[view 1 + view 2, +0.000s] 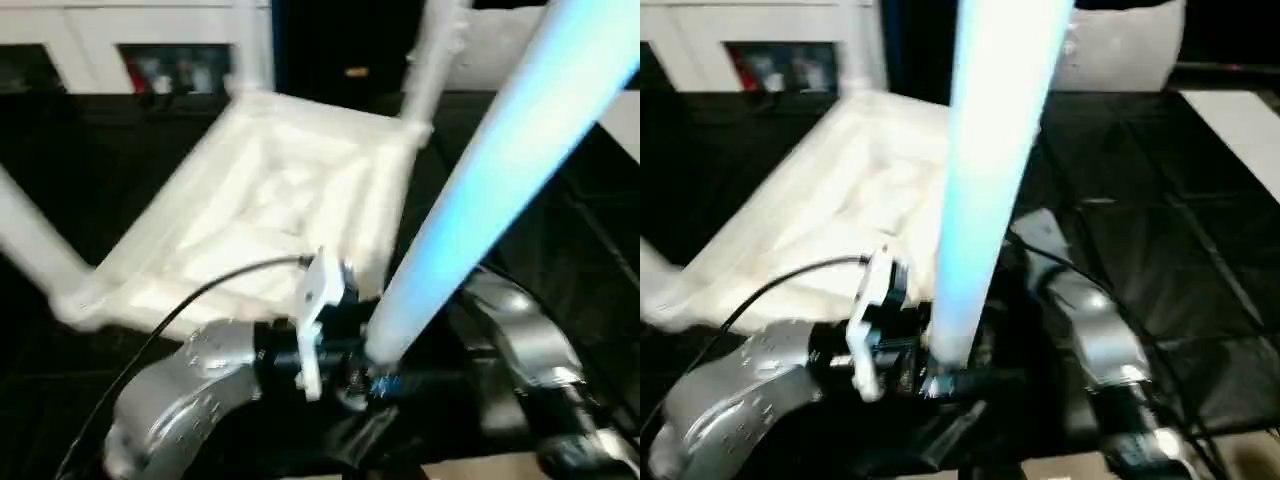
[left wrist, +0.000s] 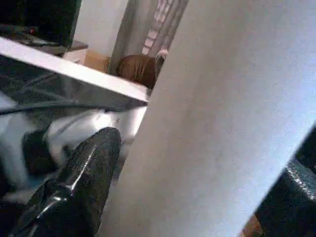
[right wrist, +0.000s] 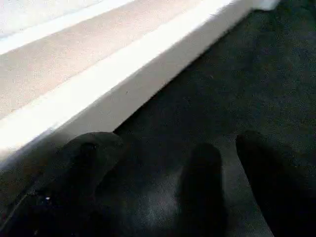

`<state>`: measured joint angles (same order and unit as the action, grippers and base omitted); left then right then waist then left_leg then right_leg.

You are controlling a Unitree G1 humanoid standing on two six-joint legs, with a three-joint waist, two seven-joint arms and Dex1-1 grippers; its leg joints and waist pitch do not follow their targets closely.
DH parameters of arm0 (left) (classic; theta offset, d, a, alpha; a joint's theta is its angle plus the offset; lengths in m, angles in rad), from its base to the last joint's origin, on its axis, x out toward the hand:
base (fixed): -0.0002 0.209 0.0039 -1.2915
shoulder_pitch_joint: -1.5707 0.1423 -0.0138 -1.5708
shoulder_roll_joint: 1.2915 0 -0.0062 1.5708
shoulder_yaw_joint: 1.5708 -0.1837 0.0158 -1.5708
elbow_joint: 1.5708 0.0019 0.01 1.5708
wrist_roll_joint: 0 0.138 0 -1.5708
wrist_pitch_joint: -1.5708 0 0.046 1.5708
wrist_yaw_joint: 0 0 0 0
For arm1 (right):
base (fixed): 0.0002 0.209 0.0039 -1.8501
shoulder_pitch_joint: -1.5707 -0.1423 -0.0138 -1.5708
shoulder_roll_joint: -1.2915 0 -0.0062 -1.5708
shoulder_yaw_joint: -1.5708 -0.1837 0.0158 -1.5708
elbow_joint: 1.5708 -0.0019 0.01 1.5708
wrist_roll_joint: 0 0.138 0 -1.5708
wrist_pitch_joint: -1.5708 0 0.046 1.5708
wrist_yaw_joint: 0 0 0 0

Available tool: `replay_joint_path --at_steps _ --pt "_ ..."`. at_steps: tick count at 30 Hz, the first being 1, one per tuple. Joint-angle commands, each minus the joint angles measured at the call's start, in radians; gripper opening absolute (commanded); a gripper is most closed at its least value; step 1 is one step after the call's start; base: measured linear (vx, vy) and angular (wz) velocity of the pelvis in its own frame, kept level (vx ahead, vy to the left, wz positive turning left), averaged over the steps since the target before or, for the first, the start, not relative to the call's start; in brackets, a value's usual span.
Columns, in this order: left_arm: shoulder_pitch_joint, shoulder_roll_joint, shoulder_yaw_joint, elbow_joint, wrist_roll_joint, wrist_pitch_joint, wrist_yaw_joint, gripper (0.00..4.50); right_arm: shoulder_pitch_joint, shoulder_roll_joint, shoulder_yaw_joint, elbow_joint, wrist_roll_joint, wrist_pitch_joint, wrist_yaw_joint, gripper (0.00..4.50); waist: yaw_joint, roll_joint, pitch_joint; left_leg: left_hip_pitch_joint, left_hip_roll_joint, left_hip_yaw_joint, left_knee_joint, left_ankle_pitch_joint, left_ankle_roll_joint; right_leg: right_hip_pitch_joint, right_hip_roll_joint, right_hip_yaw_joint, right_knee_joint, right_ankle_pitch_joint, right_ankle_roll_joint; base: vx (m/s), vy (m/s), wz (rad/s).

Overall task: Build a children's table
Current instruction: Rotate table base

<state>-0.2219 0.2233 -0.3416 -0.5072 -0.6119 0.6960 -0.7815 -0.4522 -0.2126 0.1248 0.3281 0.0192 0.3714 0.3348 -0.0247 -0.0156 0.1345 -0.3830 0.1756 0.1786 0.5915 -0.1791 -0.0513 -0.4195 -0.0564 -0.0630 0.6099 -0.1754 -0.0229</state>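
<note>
White plastic table top (image 1: 260,210) lies upside down on the dark floor (image 1: 1160,260), ribs up, legs (image 1: 435,60) in its corners. The left gripper (image 2: 197,197) holds a loose leg (image 1: 990,170) between its black fingers (image 2: 84,173). The right wrist view shows the right gripper (image 3: 197,187) spread wide, holding nothing, just beside the top's edge (image 3: 113,94).

Obstacles: slanting white leg (image 1: 500,170) across the near centre; upturned table top (image 1: 270,200) with upright fitted legs (image 1: 430,60) behind it. Free room: bare dark floor (image 1: 1160,220) to the right.
</note>
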Motion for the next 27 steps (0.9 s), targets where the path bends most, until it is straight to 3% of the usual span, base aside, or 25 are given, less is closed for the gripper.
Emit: replay_joint_path --at_steps 1,2,6,8,12,14,19,20,26,27 --pt "-0.031 -0.017 -0.029 0.039 0.033 -0.033 0.005 3.95 -0.050 0.061 0.069 0.023 0.008 -0.059 0.023 4.50 0.015 -0.002 -0.061 0.006 0.041 -0.020 -0.065 -0.195 0.025 0.057 -0.075 0.057 -0.084 -0.302 -0.158 0.000 0.000 0.00" --pt "-0.048 -0.020 -0.020 0.072 0.051 -0.052 0.011 3.95 -0.069 0.074 0.065 0.060 0.001 -0.072 0.011 4.50 0.015 0.000 -0.064 0.007 0.041 -0.018 -0.063 -0.172 0.033 0.057 -0.074 0.057 -0.080 -0.253 -0.183 0.000 0.000 0.00" --pt "-0.099 -0.005 0.009 0.172 0.114 -0.119 0.019 3.95 -0.106 0.097 0.033 0.140 -0.007 -0.099 -0.040 4.50 0.018 0.001 -0.069 0.008 0.045 -0.017 -0.063 -0.119 0.052 0.061 -0.073 0.057 -0.067 -0.130 -0.218 0.000 0.000 0.00" --pt "-0.135 0.012 0.033 0.238 0.151 -0.164 0.019 3.95 -0.118 0.096 0.005 0.179 -0.015 -0.111 -0.084 4.50 0.021 0.002 -0.069 0.011 0.043 -0.015 -0.062 -0.118 0.058 0.059 -0.072 0.057 -0.067 -0.124 -0.226 0.000 0.000 0.00" --pt "-0.188 0.053 0.080 0.334 0.207 -0.222 0.040 3.95 -0.097 0.053 -0.040 0.195 -0.019 -0.123 -0.102 4.50 0.034 0.003 -0.063 0.020 0.045 -0.014 -0.066 -0.182 0.021 0.057 -0.076 0.058 -0.075 -0.237 -0.192 0.000 0.000 0.00" --pt "-0.208 0.079 0.113 0.382 0.225 -0.252 0.045 3.95 -0.070 0.017 -0.069 0.199 -0.026 -0.129 -0.105 4.50 0.040 0.008 -0.066 0.023 0.045 -0.014 -0.066 -0.183 0.011 0.056 -0.075 0.059 -0.075 -0.237 -0.184 0.000 0.000 0.00" --pt "-0.205 0.144 0.154 0.425 0.251 -0.283 0.035 3.95 0.015 -0.063 -0.113 0.165 -0.017 -0.131 -0.105 4.50 0.044 0.005 -0.069 0.014 0.042 -0.015 -0.066 -0.163 0.019 0.064 -0.075 0.059 -0.071 -0.187 -0.193 0.000 0.000 0.00" --pt "-0.191 0.170 0.166 0.426 0.269 -0.279 0.042 3.95 0.055 -0.093 -0.132 0.134 -0.013 -0.124 -0.099 4.50 0.045 0.007 -0.067 0.017 0.043 -0.014 -0.066 -0.177 0.023 0.060 -0.075 0.058 -0.075 -0.214 -0.191 0.000 0.000 0.00" --pt "-0.148 0.197 0.159 0.386 0.297 -0.259 0.070 3.95 0.113 -0.121 -0.159 0.036 0.013 -0.119 -0.056 4.50 0.044 0.004 -0.061 0.019 0.046 -0.017 -0.071 -0.234 0.025 0.054 -0.076 0.058 -0.087 -0.329 -0.169 0.000 0.000 0.00" --pt "-0.106 0.211 0.140 0.338 0.307 -0.250 0.071 3.95 0.145 -0.134 -0.160 -0.045 0.049 -0.116 0.004 4.50 0.041 0.002 -0.062 0.018 0.045 -0.017 -0.072 -0.239 0.026 0.053 -0.075 0.056 -0.087 -0.337 -0.170 0.000 0.000 0.00"
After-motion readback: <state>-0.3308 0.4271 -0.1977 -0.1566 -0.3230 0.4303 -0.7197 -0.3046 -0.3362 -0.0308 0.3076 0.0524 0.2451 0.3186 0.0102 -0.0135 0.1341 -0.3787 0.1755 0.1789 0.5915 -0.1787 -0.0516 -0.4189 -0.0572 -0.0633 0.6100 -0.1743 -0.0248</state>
